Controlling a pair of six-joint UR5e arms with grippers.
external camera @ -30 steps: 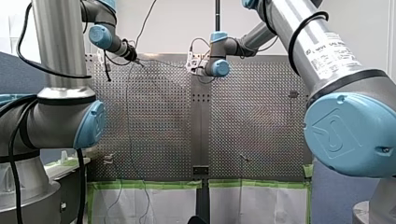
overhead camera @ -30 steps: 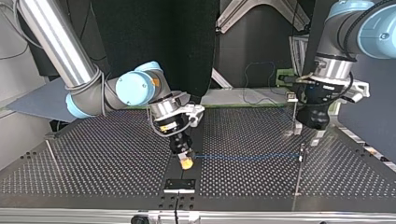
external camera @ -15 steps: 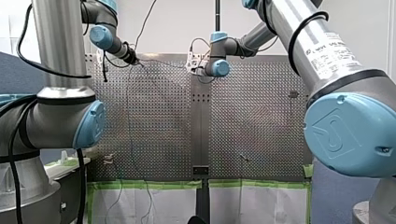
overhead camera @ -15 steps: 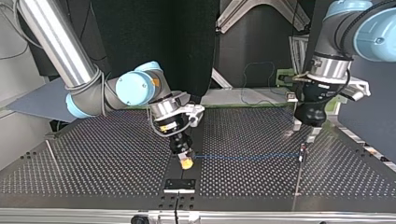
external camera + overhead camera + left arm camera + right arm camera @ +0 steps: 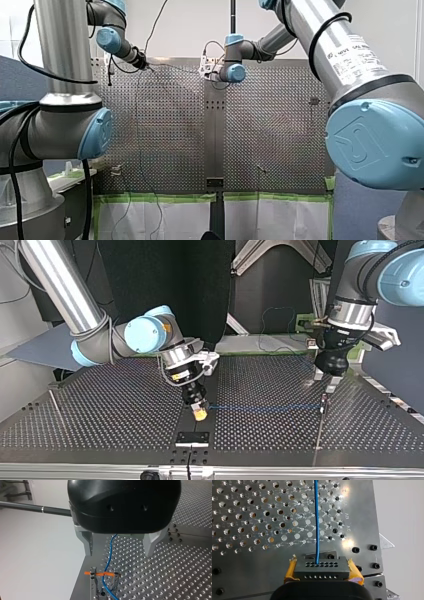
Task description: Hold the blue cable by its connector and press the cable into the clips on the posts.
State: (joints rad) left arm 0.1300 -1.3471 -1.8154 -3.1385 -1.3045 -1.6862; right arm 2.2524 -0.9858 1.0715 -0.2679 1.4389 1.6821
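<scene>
My counter reads as bare perforated metal with a dull sheen. The cable has a smooth blue plastic jacket; the connector is matt dark plastic. My left hand has a glossy black shell and matt grey metal fingers.

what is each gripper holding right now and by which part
My right gripper holds the blue cable by its dark connector, clamped between the yellow pads. My left gripper is open and holds nothing.
</scene>
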